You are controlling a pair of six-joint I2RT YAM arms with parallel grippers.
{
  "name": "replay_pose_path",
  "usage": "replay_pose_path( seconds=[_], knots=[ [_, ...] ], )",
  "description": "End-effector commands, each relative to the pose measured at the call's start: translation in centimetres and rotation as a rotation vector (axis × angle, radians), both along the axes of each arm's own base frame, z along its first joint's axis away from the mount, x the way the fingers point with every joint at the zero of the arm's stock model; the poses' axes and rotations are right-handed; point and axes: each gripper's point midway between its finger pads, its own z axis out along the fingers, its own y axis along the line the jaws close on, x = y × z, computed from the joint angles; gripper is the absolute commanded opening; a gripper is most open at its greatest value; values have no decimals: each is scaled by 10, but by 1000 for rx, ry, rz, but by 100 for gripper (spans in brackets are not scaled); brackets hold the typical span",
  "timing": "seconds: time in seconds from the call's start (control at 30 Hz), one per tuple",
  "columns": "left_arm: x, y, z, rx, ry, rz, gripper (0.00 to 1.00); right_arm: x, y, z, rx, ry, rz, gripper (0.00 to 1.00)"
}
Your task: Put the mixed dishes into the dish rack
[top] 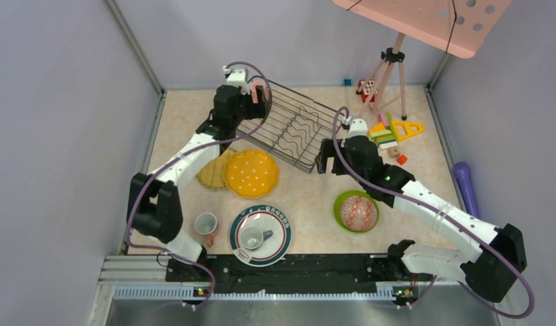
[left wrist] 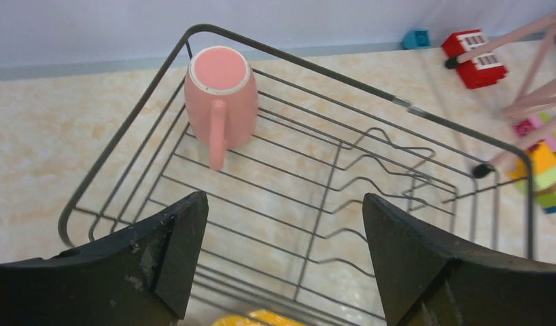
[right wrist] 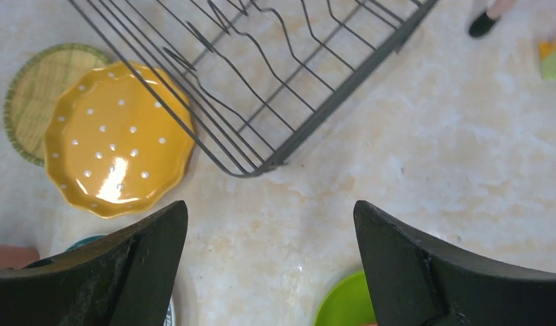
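One mug (left wrist: pixel 221 95) sits upside down in the rack (left wrist: pixel 343 80) near the desk's (top: pixel 309 197) far edge. Plates (top: pixel 251 173), bowl (top: pixel 359 212) and cups (top: pixel 206 223) wait toward the near edge. Left tool (left wrist: pixel 285 258) and right tool (right wrist: pixel 268 265) are both released, empty.

Count: 1 dish rack (top: pixel 289 129). 4 plates: yellow dotted plate (top: pixel 251 173), olive-yellow plate (top: pixel 209 173), green-rimmed plate (top: pixel 280 227), lime green plate (top: pixel 340 203). 1 patterned bowl (top: pixel 359 212). 3 drinking vessels: pink mug (left wrist: pixel 221 102) upper centre, second mug (top: pixel 206 223) lower left, white cup (top: pixel 251 238). Toy blocks (top: pixel 391 132) upper right: piled, can't count.
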Motion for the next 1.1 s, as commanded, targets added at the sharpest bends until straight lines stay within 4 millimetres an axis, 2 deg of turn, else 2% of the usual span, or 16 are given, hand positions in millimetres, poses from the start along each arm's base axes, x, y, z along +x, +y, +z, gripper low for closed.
replay_pose_path(
  seconds=[0.0, 0.07, 0.13, 0.17, 0.27, 0.33, 0.37, 0.47, 0.5, 0.57, 0.6, 0.67, 0.8, 0.93, 1.07],
  knots=[
    [-48, -8, 27, -201, 63, -2, 91, -12, -38, -21, -104, 171, -197, 92],
    [-66, -13, 34, -277, 87, 9, 92, -20, -48, -31, -142, 205, -216, 93],
    [-86, -15, 29, -344, 167, 15, 93, -28, -52, -38, -145, 227, -212, 93],
    [-96, -14, 32, -362, 181, 7, 94, -32, -54, -41, -140, 237, -215, 93],
    [-119, -5, 25, -362, 212, 16, 98, -45, -56, -45, -104, 257, -195, 92],
    [-133, 5, 15, -344, 222, 34, 98, -52, -52, -45, -59, 263, -169, 91],
    [-140, 12, 4, -327, 239, 57, 98, -55, -52, -45, -36, 262, -165, 91],
    [-157, 42, -22, -284, 285, 193, 98, -58, -55, -46, -21, 256, -172, 91],
    [-163, 53, -31, -283, 305, 256, 93, -58, -58, -46, -27, 253, -187, 91],
    [-176, 75, -48, -298, 340, 367, 70, -57, -61, -46, -40, 247, -203, 91],
    [-182, 85, -57, -306, 350, 409, 67, -56, -61, -46, -43, 244, -202, 91],
    [-190, 100, -71, -319, 349, 470, 68, -54, -59, -43, -39, 237, -197, 91],
    [-198, 118, -93, -320, 368, 547, 71, -49, -51, -38, -28, 228, -174, 91],
    [-195, 129, -114, -295, 405, 608, 70, -45, -46, -34, -22, 216, -156, 91],
    [-181, 126, -129, -296, 423, 569, 68, -43, -39, -29, -7, 207, -126, 91]
  ],
)
